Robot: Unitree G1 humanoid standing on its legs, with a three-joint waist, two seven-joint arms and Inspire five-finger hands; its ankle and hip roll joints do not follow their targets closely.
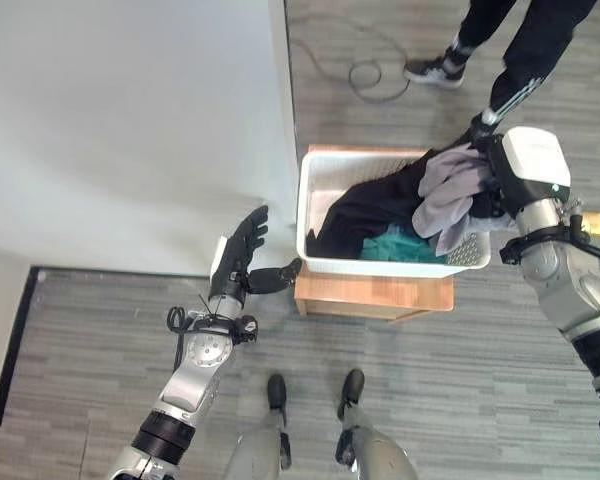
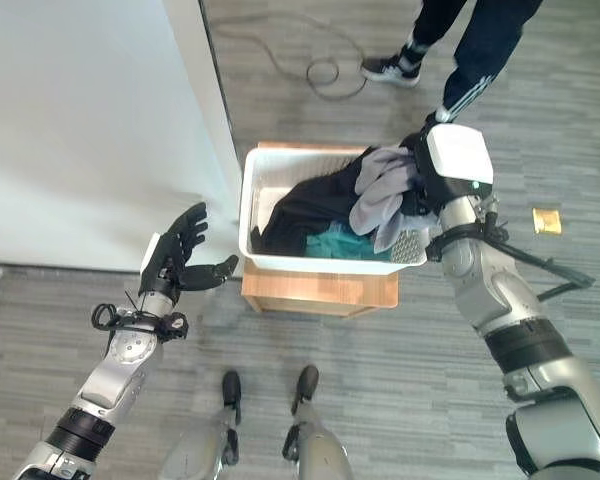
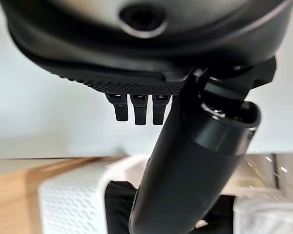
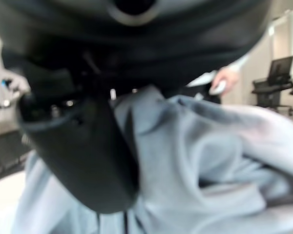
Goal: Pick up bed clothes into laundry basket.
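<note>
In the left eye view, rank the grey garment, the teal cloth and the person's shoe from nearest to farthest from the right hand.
1. Grey garment: at the right hand, over the basket's right rim.
2. Teal cloth: low inside the basket, toward the robot.
3. Person's shoe: on the floor beyond the basket.

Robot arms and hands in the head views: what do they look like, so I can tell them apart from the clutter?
Both arms are silver-grey with black bands at the joints. The left robot hand is dark with a white panel on its side. The right robot hand is dark under a white wrist housing.
</note>
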